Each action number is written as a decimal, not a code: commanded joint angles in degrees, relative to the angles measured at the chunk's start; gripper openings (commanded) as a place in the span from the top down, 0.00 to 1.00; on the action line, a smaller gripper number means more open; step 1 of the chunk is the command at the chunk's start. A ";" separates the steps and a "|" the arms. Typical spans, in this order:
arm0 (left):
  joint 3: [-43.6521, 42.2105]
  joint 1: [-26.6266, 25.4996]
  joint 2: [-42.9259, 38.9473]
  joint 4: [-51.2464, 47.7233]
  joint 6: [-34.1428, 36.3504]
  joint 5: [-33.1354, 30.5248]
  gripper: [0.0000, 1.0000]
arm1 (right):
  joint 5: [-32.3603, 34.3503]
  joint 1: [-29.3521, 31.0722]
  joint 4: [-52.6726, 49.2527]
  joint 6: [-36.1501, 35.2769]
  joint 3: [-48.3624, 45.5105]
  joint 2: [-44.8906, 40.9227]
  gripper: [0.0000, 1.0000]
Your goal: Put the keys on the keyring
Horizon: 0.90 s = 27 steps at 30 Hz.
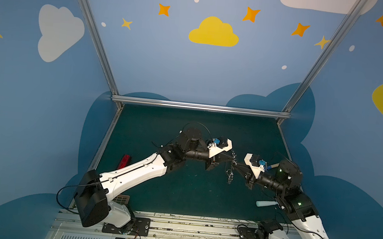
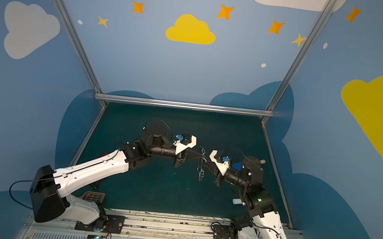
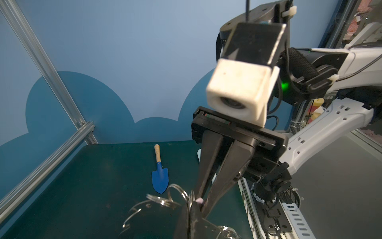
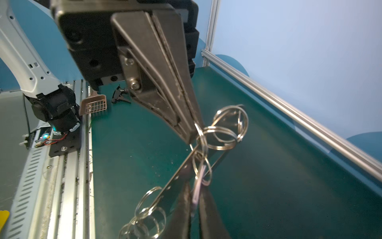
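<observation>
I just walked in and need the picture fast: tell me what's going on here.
Both arms meet in mid-air over the green table. The left gripper is shut on the keyring, holding its grey plate and dangling split rings up. The right gripper is shut on the key, held right against the rings. Whether it is threaded yet cannot be told.

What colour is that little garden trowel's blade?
The trowel blade is blue, seen best in the left wrist view.
</observation>
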 commanded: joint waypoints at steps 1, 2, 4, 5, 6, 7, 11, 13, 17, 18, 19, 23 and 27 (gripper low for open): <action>1.61 -0.17 0.52 3.13 -1.69 -1.38 0.96 | 0.50 0.69 0.49 -2.11 -0.69 -1.33 0.99; 1.51 -0.16 0.53 3.66 -2.29 -1.80 0.96 | 0.88 0.97 -0.17 -2.77 -0.69 -1.61 1.00; 1.36 -0.16 0.49 4.37 -3.19 -2.39 0.96 | 1.96 1.47 -1.45 -4.07 -0.69 -2.03 1.00; 1.32 -0.16 0.57 4.65 -3.58 -2.63 0.96 | 2.69 1.87 -2.07 -4.73 -0.69 -2.23 1.00; 1.32 -0.16 0.64 4.90 -3.85 -2.75 0.96 | 3.45 2.30 -2.66 -5.51 -0.71 -2.42 1.00; 1.32 -0.16 0.64 5.14 -4.08 -2.89 0.96 | 4.26 2.70 -3.02 -6.09 -0.78 -2.56 1.00; 1.32 -0.16 0.91 5.86 -4.70 -3.34 0.96 | 8.91 4.51 -3.62 -8.36 -1.39 -3.64 1.00; 1.32 -0.17 0.97 6.37 -5.09 -3.13 0.96 | 9.39 5.01 -4.34 -9.34 -1.35 -3.54 1.00; 1.42 -0.25 1.49 7.25 -5.59 -1.85 0.96 | 8.68 5.20 -4.14 -8.64 -1.22 -2.47 1.00; 1.49 -0.36 1.61 7.30 -5.70 -1.38 0.96 | 8.81 5.20 -3.76 -8.32 -1.22 -2.39 1.00; 1.56 -0.33 1.71 7.35 -6.02 -1.00 0.96 | 9.14 5.19 -3.19 -7.78 -1.30 -2.43 1.00; 1.59 -0.42 1.98 7.60 -6.98 0.42 0.96 | 8.92 5.11 -1.99 -6.88 -1.31 -2.71 1.00; 1.49 -0.50 2.27 8.11 -7.46 1.58 0.96 | 7.11 4.88 -1.60 -5.35 -0.87 -1.93 1.00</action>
